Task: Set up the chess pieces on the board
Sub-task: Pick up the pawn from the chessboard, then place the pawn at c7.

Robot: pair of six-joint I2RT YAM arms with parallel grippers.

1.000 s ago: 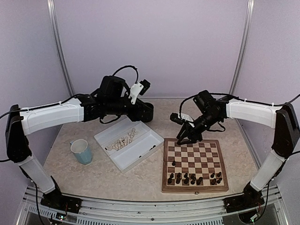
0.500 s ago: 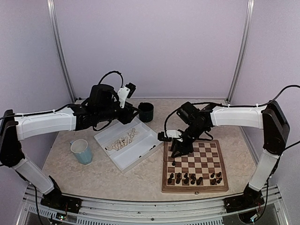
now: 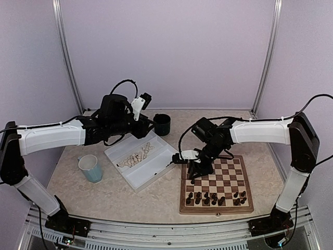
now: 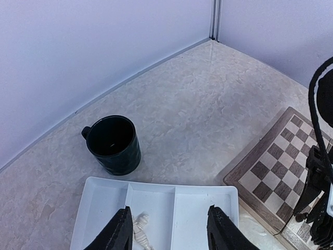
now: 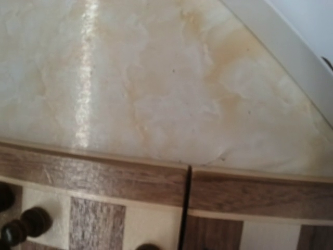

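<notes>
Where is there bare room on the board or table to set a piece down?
On the board, the middle and far rows are bare, except by the tray-side edge, under the right arm's jaws. The table between the blue cup, the white tray and the board is also free. Crowded: the board's two near rows, holding the dark pieces.

Soft, even light fills the overhead view, leaving only faint shadows on the surface (image 3: 130,200). The left wrist view is sharp. The right wrist view is blurred, and a bright glare streak runs down the surface toward the board (image 5: 104,177).
</notes>
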